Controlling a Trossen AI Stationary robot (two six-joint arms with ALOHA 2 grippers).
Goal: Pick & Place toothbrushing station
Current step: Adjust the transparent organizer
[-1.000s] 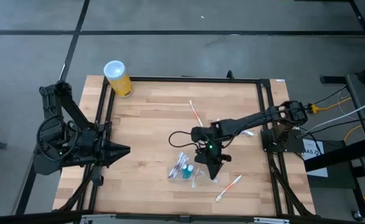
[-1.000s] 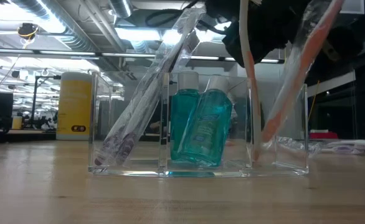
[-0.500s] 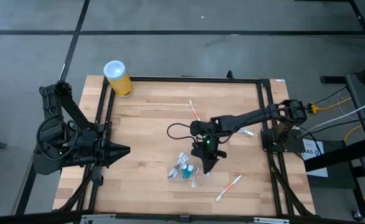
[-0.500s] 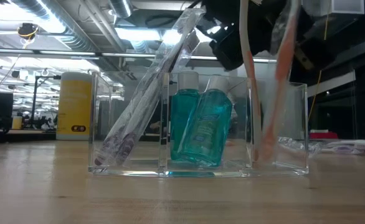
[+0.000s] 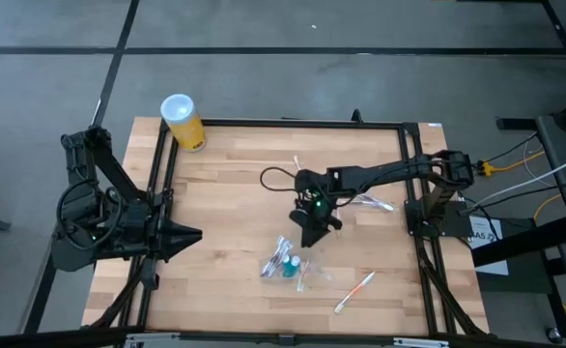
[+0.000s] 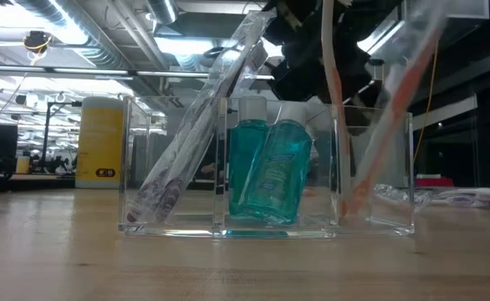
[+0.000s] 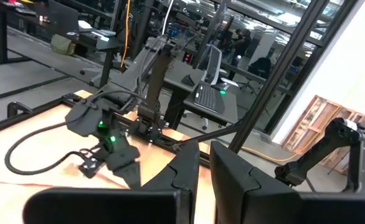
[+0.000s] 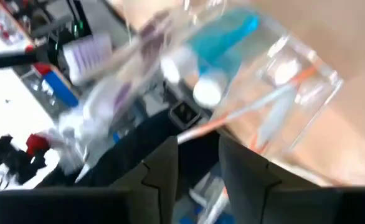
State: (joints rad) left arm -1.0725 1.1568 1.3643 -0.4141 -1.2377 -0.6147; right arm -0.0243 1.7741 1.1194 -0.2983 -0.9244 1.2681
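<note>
A clear plastic holder [image 5: 285, 261] [image 6: 395, 221] stands on the wooden table near its middle. Its middle compartment holds two teal bottles [image 6: 266, 171]. In the left compartment leans a wrapped purple-ended toothbrush [image 6: 191, 134]. Two orange-ended toothbrushes are in the right compartment, one upright [image 6: 333, 92] and one leaning [image 6: 391, 117], their lower ends on the holder's floor. My right gripper [image 5: 309, 235] [image 8: 198, 162] hangs open just beyond the holder's far side, nothing between its fingers. My left gripper [image 5: 194, 233] [image 7: 204, 174] waits shut at the table's left edge.
A yellow canister with a white lid [image 5: 182, 121] stands at the far left corner. Loose toothbrushes lie on the table: one orange [image 5: 353, 292] near the front right, one [image 5: 302, 174] toward the far side, wrapped ones [image 5: 370, 203] at the right. A black cable [image 5: 273, 176] loops behind my right gripper.
My right gripper has opened and let go of an orange toothbrush. It has swung from the holder's right end toward the table's far and left side, turning as it went. The toothbrush stood upright in the right compartment for a moment and now leans there.
</note>
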